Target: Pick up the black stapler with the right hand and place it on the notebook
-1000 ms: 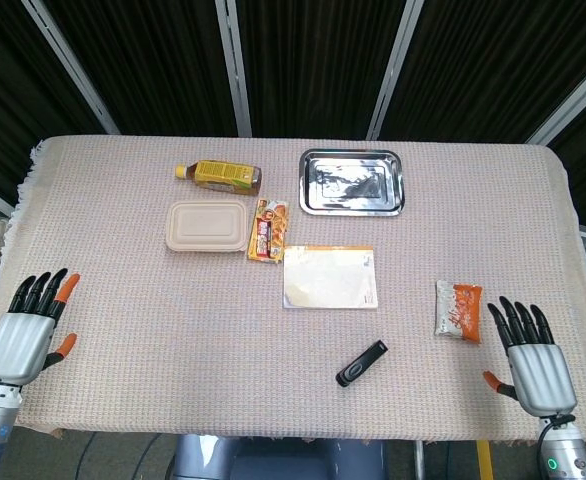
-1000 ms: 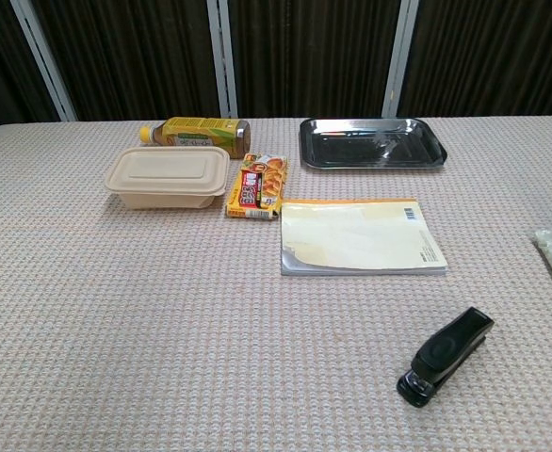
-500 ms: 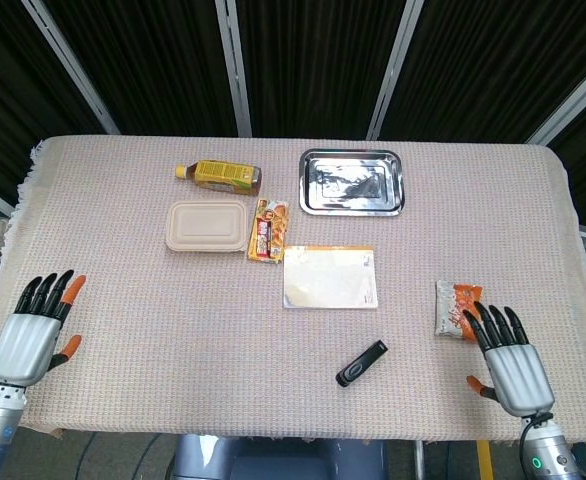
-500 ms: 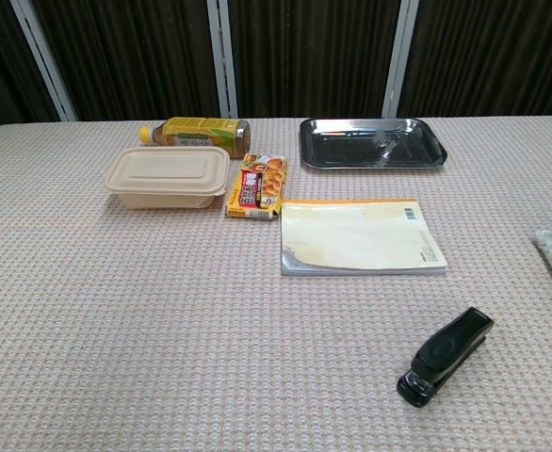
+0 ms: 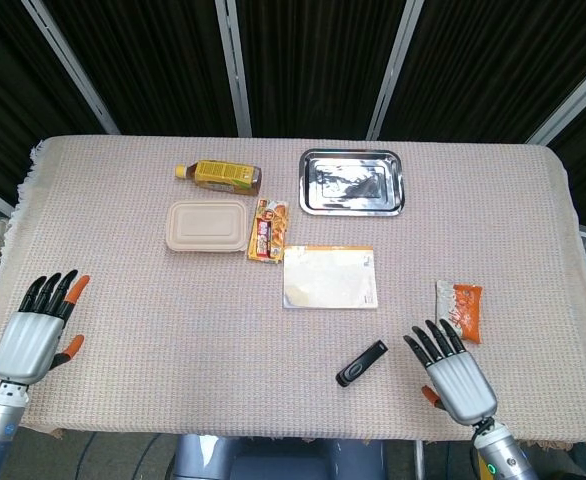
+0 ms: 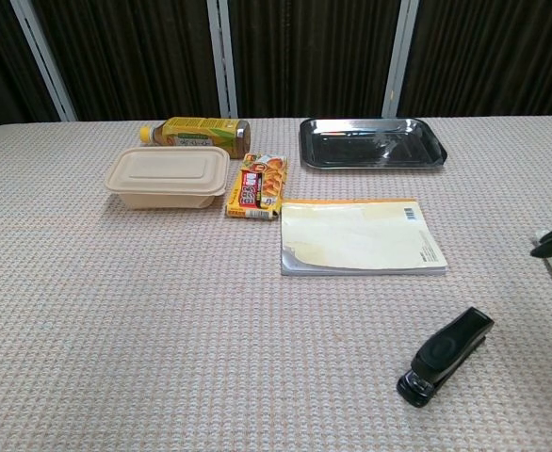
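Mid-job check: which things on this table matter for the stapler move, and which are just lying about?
For the job:
black stapler
pale yellow-edged notebook
right hand, open

Lying about:
yellow drink bottle
beige lidded box
yellow snack box
metal tray
orange-white snack packet
left hand

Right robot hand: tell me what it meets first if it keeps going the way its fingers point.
Probably bare tablecloth, between the notebook and the snack packet; the right robot hand points up-left, height unclear.
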`<state>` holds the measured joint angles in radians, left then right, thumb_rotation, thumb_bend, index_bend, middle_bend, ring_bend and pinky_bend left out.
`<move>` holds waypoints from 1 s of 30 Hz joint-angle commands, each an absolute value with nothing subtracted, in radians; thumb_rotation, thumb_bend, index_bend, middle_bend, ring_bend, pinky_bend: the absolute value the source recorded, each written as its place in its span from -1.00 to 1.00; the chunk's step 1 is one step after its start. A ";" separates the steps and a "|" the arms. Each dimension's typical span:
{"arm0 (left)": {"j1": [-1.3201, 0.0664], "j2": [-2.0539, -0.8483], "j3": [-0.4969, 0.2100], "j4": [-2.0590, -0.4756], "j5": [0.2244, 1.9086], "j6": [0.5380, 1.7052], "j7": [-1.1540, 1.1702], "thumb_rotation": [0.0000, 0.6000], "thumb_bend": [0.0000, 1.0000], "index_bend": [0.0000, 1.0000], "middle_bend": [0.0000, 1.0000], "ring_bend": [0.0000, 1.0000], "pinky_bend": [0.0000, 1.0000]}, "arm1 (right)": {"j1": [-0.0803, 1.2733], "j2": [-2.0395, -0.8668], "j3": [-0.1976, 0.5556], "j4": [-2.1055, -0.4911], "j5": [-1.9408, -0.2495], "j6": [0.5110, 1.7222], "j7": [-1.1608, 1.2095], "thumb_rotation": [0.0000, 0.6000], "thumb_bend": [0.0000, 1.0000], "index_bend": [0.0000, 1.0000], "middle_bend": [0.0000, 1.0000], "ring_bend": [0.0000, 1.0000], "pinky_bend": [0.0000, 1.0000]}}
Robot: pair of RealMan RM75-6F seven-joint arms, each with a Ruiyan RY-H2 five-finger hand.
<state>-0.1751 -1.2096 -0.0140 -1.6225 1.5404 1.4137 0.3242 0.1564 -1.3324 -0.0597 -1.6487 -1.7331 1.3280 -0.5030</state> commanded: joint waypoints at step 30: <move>-0.166 -1.233 -0.021 -1.624 1.512 1.427 0.390 1.00 -0.40 -1.00 -1.00 -1.00 -0.87 | 0.392 -1.472 -0.036 -1.570 -1.697 1.012 -0.521 1.00 -0.47 -0.60 -0.64 -0.73 -0.63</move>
